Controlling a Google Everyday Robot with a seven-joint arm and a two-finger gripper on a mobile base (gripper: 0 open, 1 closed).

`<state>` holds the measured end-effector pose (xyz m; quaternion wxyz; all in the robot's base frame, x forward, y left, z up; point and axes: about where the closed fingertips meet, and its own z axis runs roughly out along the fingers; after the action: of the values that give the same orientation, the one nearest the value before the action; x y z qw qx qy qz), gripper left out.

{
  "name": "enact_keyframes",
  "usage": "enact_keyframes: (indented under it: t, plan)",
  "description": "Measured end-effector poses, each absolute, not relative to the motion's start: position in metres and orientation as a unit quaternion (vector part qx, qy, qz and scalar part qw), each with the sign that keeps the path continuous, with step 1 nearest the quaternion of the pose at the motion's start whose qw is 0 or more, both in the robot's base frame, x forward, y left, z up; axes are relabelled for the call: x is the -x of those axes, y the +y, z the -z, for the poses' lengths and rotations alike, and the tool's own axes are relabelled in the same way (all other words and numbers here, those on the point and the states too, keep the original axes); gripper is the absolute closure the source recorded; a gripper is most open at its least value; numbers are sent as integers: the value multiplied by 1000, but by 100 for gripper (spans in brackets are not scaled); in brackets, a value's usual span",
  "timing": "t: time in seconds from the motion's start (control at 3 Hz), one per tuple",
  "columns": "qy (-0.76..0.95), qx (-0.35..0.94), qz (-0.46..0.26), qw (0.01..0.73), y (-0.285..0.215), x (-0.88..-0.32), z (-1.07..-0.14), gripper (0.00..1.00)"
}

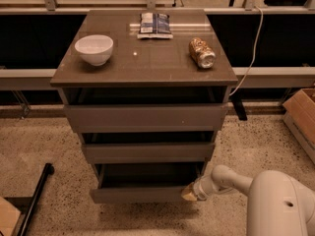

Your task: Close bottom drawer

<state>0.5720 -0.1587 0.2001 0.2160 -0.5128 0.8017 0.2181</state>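
The bottom drawer [140, 194] is the lowest of three grey-brown drawers in the cabinet. It stands pulled out a short way, with a strip of its dark inside showing above the front panel. My gripper [189, 194] is at the right end of that front panel and touches it. The white arm [231, 178] reaches in from the lower right.
On the cabinet top [147, 58] stand a white bowl [94, 49], a blue-white packet [154, 24] and a can lying on its side [202, 52]. A cardboard box [301, 117] stands at the right. A black pole [34, 200] lies at the lower left on the speckled floor.
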Motion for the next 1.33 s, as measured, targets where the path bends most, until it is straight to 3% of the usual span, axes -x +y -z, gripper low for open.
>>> enact_keyframes:
  t: [1.33]
  plan:
    - [801,507,-204,245,-167,-608,-182,100]
